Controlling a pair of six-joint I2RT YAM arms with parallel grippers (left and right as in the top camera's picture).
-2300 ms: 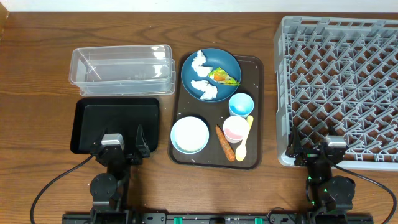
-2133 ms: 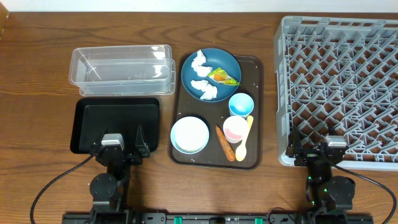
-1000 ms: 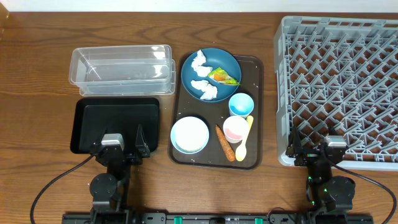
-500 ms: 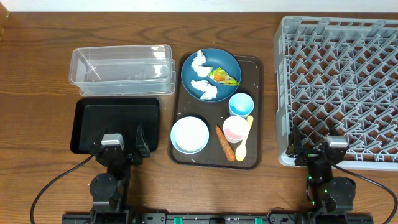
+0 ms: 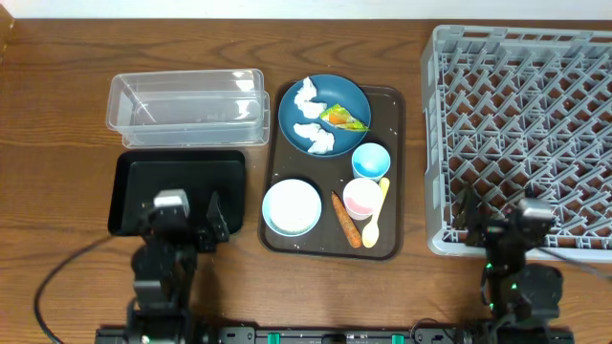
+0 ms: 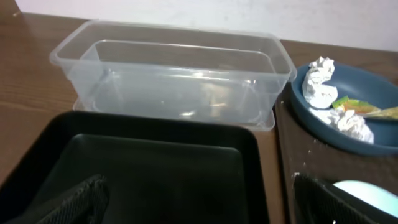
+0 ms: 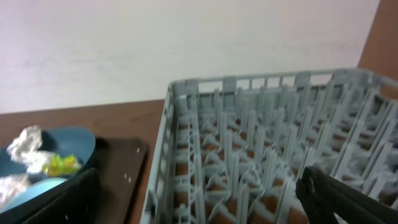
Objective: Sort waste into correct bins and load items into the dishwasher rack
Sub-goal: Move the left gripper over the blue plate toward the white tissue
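On the dark blue plate lie crumpled white tissues and a green-orange-yellow wrapper. Below it stand a light blue cup, a pink-inside cup and a white bowl. An orange carrot piece and a pale yellow spoon lie beside them. The clear tub and black tray are at the left, the grey rack at the right. My left gripper is open over the black tray. My right gripper is open above the rack's near edge.
A dark brown serving tray holds the dishes in the middle of the wooden table. The clear tub has nothing in it. A pale wall stands behind the table's far edge.
Both arms have started moving. The left wrist has turned a little in place over the black tray. The right wrist has shifted right and forward over the rack's edge. The objects have not moved.
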